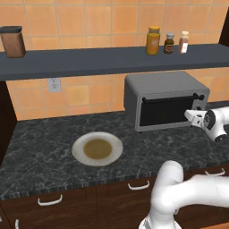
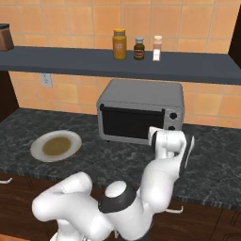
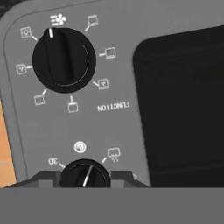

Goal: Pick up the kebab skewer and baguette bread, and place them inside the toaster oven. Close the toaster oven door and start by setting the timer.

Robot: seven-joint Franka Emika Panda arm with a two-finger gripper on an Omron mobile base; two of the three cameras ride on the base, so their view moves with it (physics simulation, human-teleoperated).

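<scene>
the toaster oven sits at the back of the dark marble counter, and the toaster oven door stands upright and closed. nothing can be made out through its dark glass, so whether the kebab skewer and baguette bread are inside cannot be told; the plate well to the oven's left holds no food, which suggests loading is done.

the gripper is pressed up to the oven's knob column. in the hand view its two dark finger tips flank the timer knob, one on each side and apparently touching it, so the jaws look clenched on that knob. the larger function knob sits apart from them.

the step in hand seems to be setting the timer. the main risk is slip: a narrow pinch on a small round knob may let the fingers rotate without the knob following. if the wrist is off the knob's axis, turning could drag the fingers off sideways, or push the light oven back across the counter.
</scene>
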